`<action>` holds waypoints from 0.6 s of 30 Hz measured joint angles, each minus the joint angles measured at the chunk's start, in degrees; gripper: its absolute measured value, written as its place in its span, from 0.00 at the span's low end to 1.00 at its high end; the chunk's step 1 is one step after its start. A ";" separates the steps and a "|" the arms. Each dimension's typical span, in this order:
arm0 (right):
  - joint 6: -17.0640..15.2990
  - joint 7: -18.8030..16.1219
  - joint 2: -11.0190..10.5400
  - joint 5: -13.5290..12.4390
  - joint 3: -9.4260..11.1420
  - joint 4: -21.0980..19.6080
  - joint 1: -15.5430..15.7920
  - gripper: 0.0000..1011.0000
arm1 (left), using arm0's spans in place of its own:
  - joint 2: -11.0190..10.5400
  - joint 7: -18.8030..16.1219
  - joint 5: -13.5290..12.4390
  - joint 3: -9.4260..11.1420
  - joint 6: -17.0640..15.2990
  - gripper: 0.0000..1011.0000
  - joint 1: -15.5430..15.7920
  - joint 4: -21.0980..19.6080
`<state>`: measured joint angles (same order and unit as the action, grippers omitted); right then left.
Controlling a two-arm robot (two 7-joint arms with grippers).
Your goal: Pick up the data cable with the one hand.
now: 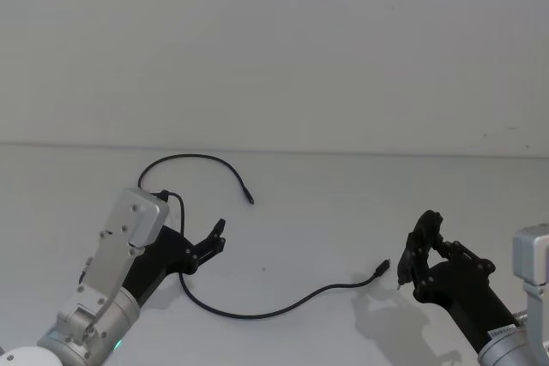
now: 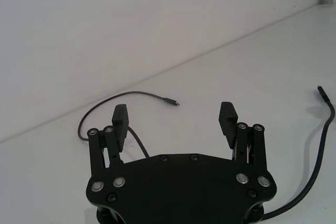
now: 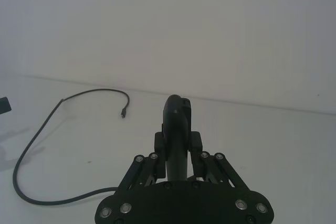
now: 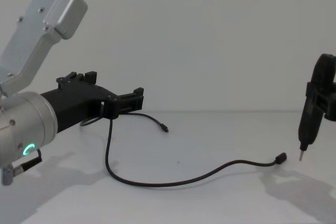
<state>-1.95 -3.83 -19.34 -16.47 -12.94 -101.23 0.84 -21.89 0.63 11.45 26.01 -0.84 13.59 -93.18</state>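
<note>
Left gripper (image 1: 216,237): jaws spread, poised over the cable's middle run and apparently clear of it.
Right gripper (image 1: 403,273): fingers closed around a dark screwdriver-like tool, parked beside the near plug.
Data cable (image 1: 257,313): lies slack on the white table (image 1: 343,203), its far end curled behind.
Progress: cable not grasped; closing and lifting remain.
Containers: none.

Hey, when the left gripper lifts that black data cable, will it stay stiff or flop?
Likely floppy: the data cable lies in loose curves across the table, so both ends would probably sag from the open left gripper. It looks thin, so probably light. Its small plug may drag or swing. The right gripper sits idle nearby.
</note>
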 joint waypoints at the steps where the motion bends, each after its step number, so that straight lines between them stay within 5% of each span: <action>1: 0.00 0.00 0.00 0.00 0.00 0.00 0.00 0.27 | 0.00 0.00 0.00 0.00 0.00 0.99 0.00 0.00; 18: 0.00 0.00 0.00 0.00 0.00 0.00 0.00 0.27 | -0.01 -0.01 0.01 0.01 0.00 0.99 0.00 0.00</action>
<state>-1.95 -3.83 -19.34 -16.47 -12.94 -101.23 0.84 -21.90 0.62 11.46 26.02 -0.84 13.59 -93.18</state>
